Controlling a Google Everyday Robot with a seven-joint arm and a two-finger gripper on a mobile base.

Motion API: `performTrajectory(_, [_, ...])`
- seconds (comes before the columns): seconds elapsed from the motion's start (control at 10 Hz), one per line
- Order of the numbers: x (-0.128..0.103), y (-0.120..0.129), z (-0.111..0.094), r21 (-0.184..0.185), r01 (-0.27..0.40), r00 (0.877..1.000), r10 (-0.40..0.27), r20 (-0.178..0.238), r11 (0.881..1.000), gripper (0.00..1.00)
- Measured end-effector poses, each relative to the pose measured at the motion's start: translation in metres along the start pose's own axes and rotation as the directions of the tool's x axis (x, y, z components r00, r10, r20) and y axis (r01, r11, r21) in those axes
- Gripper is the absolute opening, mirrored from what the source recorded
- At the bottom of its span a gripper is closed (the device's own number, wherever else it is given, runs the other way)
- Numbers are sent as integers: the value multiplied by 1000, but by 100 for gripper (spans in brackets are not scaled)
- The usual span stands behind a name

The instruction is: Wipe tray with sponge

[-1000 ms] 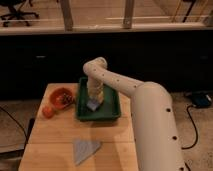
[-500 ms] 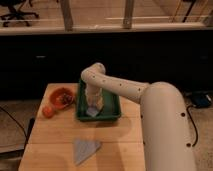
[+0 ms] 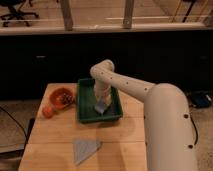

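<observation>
Right side of the scene, arm (image 3: pixel 160 105): a thick white arm fills the near right, rises, bends at a rounded elbow over the far part of the table and then drops straight down into the tray.
Table (image 3: pixel 120 145): pale wooden planks, running from the middle of the scene to the near edge, with a dark wall behind it.
Tray (image 3: pixel 86 111): dark green, rectangular, low walls; it lies on the far middle of the table, long side running far to near.
Cloth (image 3: pixel 85 149): flat, grey, triangular, lying on the near part of the table, well apart from the tray.
Bowl (image 3: pixel 62 96): round and orange, just left of the tray, with something dark inside that I cannot make out.
Orange thing (image 3: pixel 48 111): small and round, near the left edge of the table, just beside the bowl.
Sponge (image 3: pixel 100 108): a pale grey-blue block inside the tray, on its floor towards the near right, directly under the end effector.
End effector (image 3: pixel 102 102): pointing down inside the tray, right on top of the sponge; it is closed; whether it is gripping the sponge I cannot tell.
</observation>
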Motion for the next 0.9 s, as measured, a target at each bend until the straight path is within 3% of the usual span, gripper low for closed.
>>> performTrajectory(0.2, [1,-25,1,6,24,1000,-24,6,1000,0])
performTrajectory(0.4, [-22,-41,5,11,92,995,-93,33,996,0])
performTrajectory(0.7, [-68,-31,7,30,182,980,-184,73,983,0])
performTrajectory(0.9, [-78,-16,6,30,198,977,-200,80,980,0])
